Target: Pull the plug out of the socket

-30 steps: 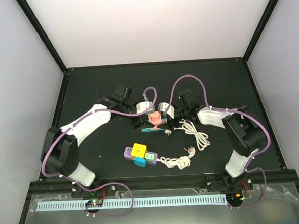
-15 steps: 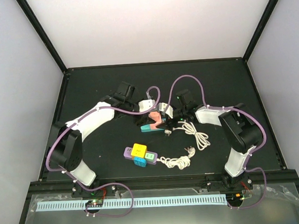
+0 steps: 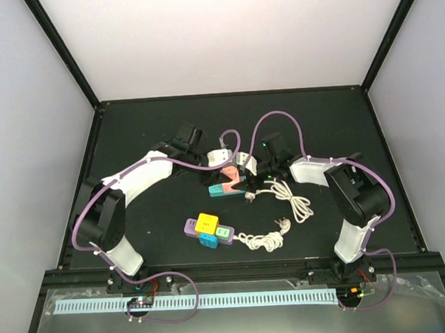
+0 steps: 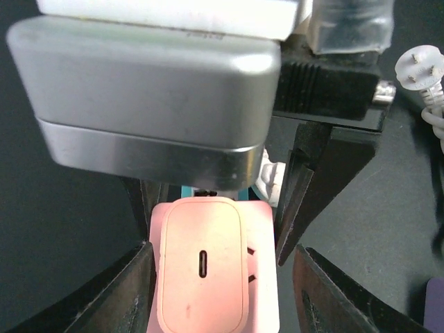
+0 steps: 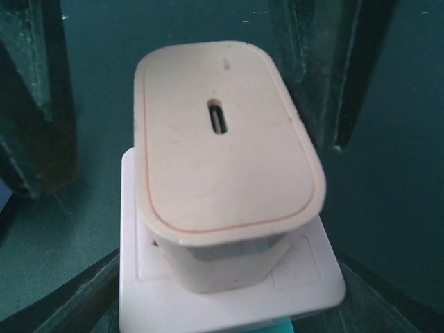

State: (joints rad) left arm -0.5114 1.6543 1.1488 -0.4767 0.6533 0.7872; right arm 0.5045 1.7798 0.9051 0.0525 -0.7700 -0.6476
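Note:
A pink plug with a slot in its top stands in a pink-faced socket with a teal base, mid-table. In the left wrist view the plug fills the gap of my left gripper. Its left finger touches the socket face, and its right finger stands slightly off. My right gripper straddles the same plug and socket from the opposite side, open, with gaps on both sides. From above, the left gripper and right gripper meet over it.
A purple, yellow and cyan socket block lies nearer the arms. White cables lie coiled to the right and in front. A loose white cable plug lies close to the right gripper.
Both grippers' jaws have narrowed around the pink plug and socket, the left more. The left arm's elbow has swung inward. The plug still sits in the socket.

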